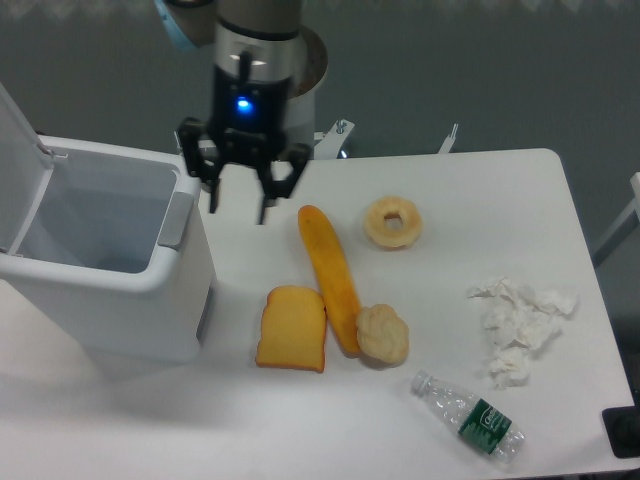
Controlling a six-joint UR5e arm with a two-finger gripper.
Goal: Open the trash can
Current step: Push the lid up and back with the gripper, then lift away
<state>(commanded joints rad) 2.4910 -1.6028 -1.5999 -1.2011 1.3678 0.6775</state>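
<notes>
The trash can (105, 290) is a large white boxy bin at the left of the table. Its lid (15, 165) stands raised at the far left and the empty inside shows. A grey push-button tab (176, 218) sits on its right rim. My gripper (238, 208) hangs just right of the bin's right rim, above the table, fingers pointing down. It is open and holds nothing.
On the white table (480, 190) lie a long orange baguette (330, 275), a toast slice (292, 328), a small bun (383, 334), a doughnut (392, 221), crumpled white tissues (520, 325) and a plastic bottle (470, 417) at the front right.
</notes>
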